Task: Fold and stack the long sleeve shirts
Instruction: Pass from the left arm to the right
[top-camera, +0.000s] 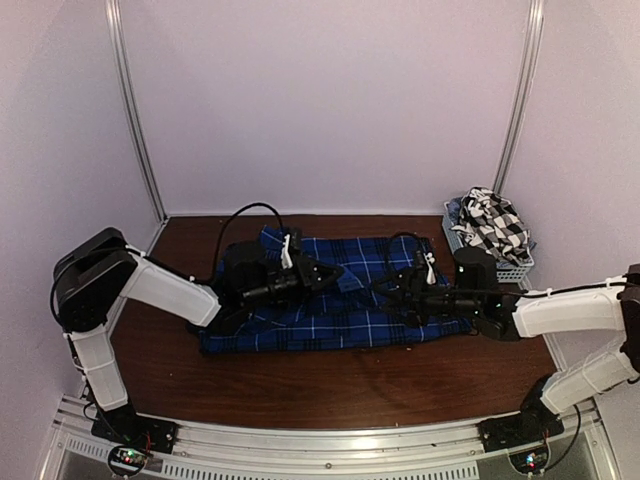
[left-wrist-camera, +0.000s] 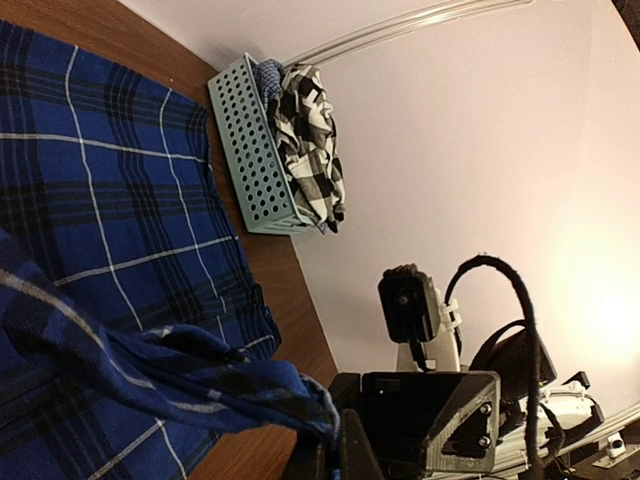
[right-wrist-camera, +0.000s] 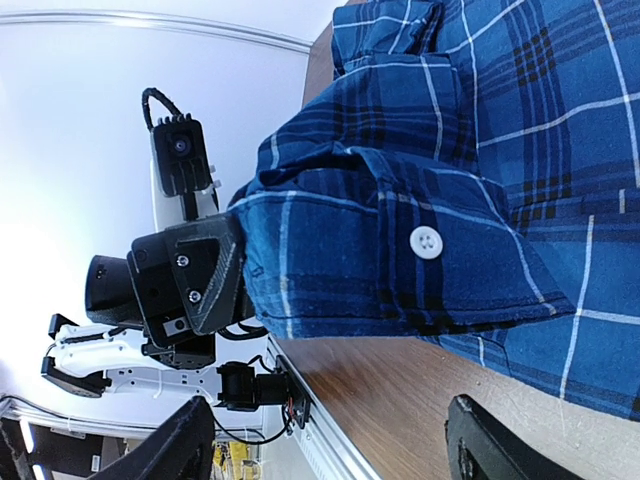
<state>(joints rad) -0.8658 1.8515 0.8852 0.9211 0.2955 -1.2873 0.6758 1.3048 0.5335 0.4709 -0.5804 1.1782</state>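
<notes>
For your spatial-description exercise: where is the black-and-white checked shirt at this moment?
In the top view, the checked shirt sits heaped in the basket at the far right corner of the table, right of the blue plaid shirt.

royal-blue plaid shirt (top-camera: 330, 320); black-white check shirt (top-camera: 495, 225); pale teal basket (left-wrist-camera: 250, 150); brown table (top-camera: 300, 385).
</notes>
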